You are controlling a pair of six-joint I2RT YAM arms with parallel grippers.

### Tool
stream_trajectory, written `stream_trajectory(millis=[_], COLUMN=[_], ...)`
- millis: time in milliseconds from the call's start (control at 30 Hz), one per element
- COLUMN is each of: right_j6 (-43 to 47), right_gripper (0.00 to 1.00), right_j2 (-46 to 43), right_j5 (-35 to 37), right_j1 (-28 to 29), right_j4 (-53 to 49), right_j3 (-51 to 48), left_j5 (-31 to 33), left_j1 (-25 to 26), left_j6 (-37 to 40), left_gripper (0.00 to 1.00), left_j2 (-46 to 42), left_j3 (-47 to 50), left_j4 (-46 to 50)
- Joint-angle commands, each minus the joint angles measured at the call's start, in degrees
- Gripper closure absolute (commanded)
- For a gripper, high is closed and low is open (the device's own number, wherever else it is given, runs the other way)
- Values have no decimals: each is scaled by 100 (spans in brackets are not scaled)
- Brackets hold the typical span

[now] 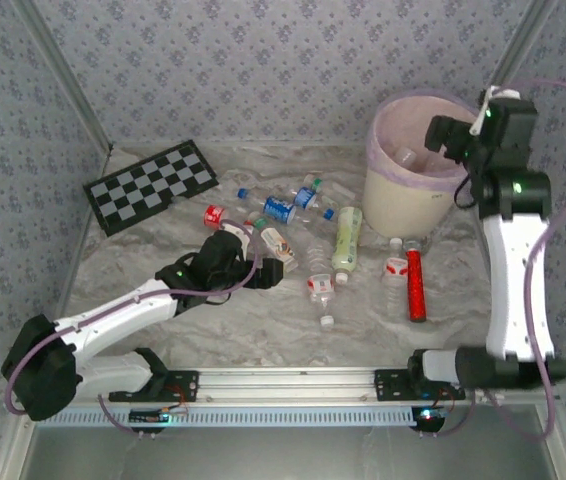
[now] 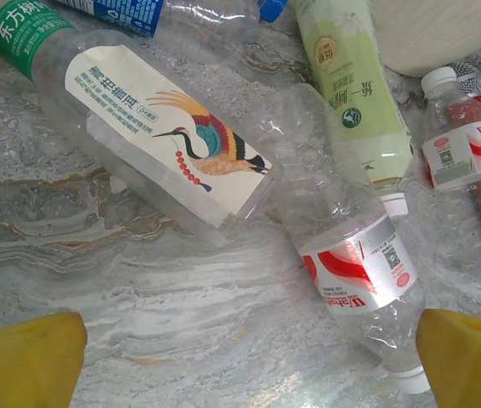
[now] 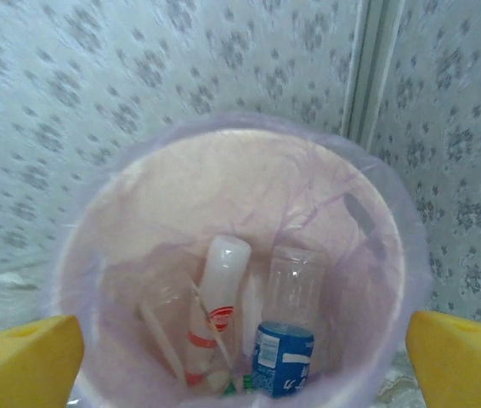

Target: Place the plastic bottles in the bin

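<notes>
Several plastic bottles lie in a heap mid-table, among them a pale-green one [image 1: 346,238] and a blue-labelled one [image 1: 281,209]. My left gripper [image 1: 268,268] hovers low at the heap's left edge, open, with bare table between its fingers [image 2: 245,365]. A crane-labelled bottle [image 2: 164,127] lies ahead of it and a red-labelled clear bottle [image 2: 351,255] lies close to its right fingertip [image 2: 470,357]. My right gripper [image 1: 441,138] hangs open and empty over the bin [image 1: 413,195]. Inside the pink-lined bin [image 3: 223,126] stand a red-banded bottle [image 3: 219,297] and a blue-labelled bottle [image 3: 283,344].
A solid red cylinder [image 1: 416,285] lies right of the heap, beside another small red-labelled bottle [image 1: 395,265]. A checkerboard [image 1: 153,185] rests at the back left. A white cap [image 1: 327,322] sits on the red-labelled clear bottle at the front of the heap. Patterned walls close in the table.
</notes>
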State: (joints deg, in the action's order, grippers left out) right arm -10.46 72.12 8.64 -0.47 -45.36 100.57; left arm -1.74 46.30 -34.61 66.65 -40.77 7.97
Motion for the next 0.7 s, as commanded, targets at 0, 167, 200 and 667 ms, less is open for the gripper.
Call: stream_trajectory(millis=[0, 167, 200, 667], right_j6=[-307, -938, -1049, -1977], right_gripper=[4, 10, 11, 28], right_j2=[-599, -1704, -1796, -922], right_j5=[342, 866, 968, 366], right_j1=[334, 1456, 1671, 1462], right_j4=[-159, -523, -644, 534], right_j3=[-838, -2385, -2621, -5494], left_j5=[-79, -157, -192, -425], left_j1=[-66, -150, -171, -315], left_j6=[-90, -73, -65, -44], left_gripper=[1, 1, 1, 1], left_j2=[48, 172, 217, 524], left_j3=[-179, -184, -198, -313], left_j4=[-42, -154, -164, -91])
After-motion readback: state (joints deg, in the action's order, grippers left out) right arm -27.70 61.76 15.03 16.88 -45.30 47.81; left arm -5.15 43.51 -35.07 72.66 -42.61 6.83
